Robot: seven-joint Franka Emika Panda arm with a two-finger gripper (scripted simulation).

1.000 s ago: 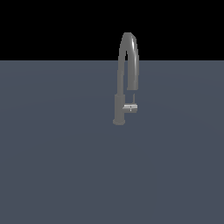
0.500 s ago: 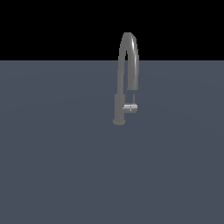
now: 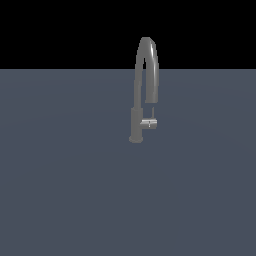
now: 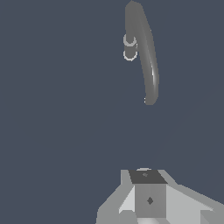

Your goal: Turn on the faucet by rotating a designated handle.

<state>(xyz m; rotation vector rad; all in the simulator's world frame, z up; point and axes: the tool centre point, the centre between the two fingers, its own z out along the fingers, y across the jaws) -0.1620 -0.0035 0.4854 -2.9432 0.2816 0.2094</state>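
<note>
The faucet (image 3: 136,120) is a tall dark grey tap with a thick base column and a high arched spout, standing on the flat grey surface (image 3: 75,190). The handle (image 3: 149,123) is a short stub with a silvery tip, jutting from the column toward the exterior view's right. In the wrist view the faucet (image 4: 148,65) is seen from above, with the handle (image 4: 130,48) beside the spout. My gripper (image 4: 148,177) shows only in the wrist view, well apart from the faucet. Its fingers look closed together and hold nothing. The arm is out of the exterior view.
The plain grey surface (image 4: 57,109) stretches around the faucet on all sides. A black background lies behind it in the exterior view. No other objects show.
</note>
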